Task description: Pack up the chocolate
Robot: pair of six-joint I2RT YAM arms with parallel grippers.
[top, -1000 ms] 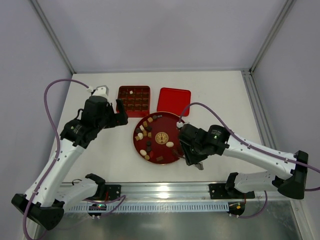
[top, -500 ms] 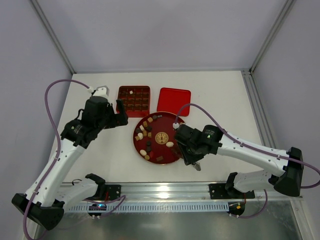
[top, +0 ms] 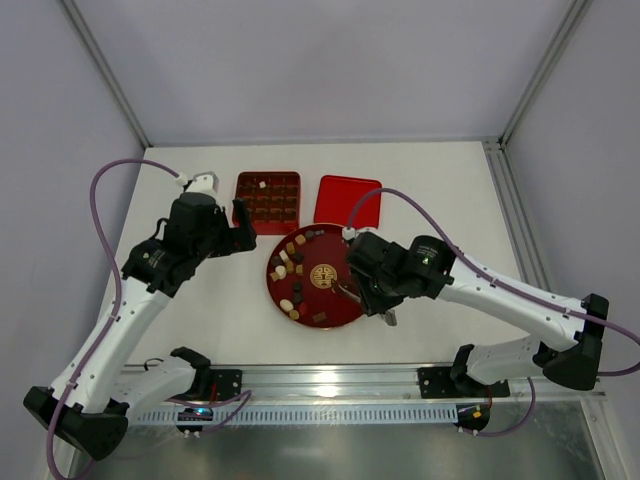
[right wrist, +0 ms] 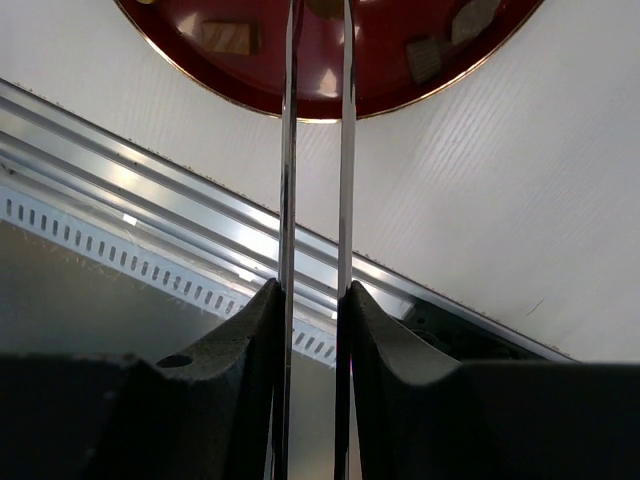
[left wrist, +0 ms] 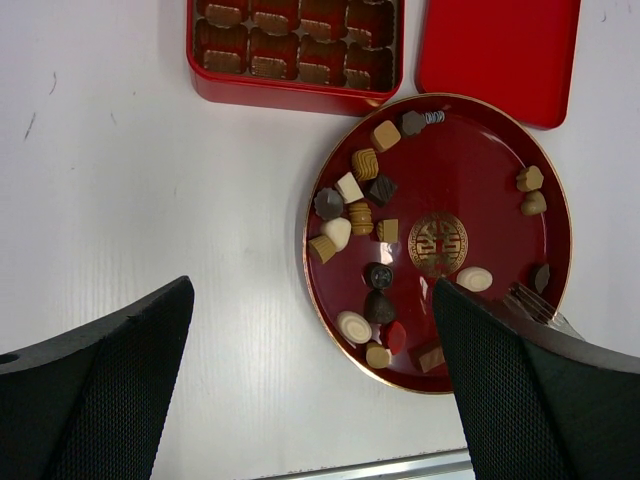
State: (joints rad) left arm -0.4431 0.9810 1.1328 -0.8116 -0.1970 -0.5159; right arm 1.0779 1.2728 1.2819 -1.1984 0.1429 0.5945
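Note:
Several small chocolate pieces, dark, tan and cream, lie on the round red plate; more sit in the cells of the square red box. My left gripper is open and empty, held high over the plate's left edge; in the top view it is left of the plate. My right gripper is shut on metal tweezers. Their blades reach over the plate's near right part, close to a white oval piece. The tips are cut off in the right wrist view.
The red box lid lies flat behind the plate, right of the box. An aluminium rail runs along the table's near edge. A gold emblem marks the plate's middle.
My right arm has moved slightly up, left and forward, keeping the tweezers over the plate's right part. My left arm has not moved.

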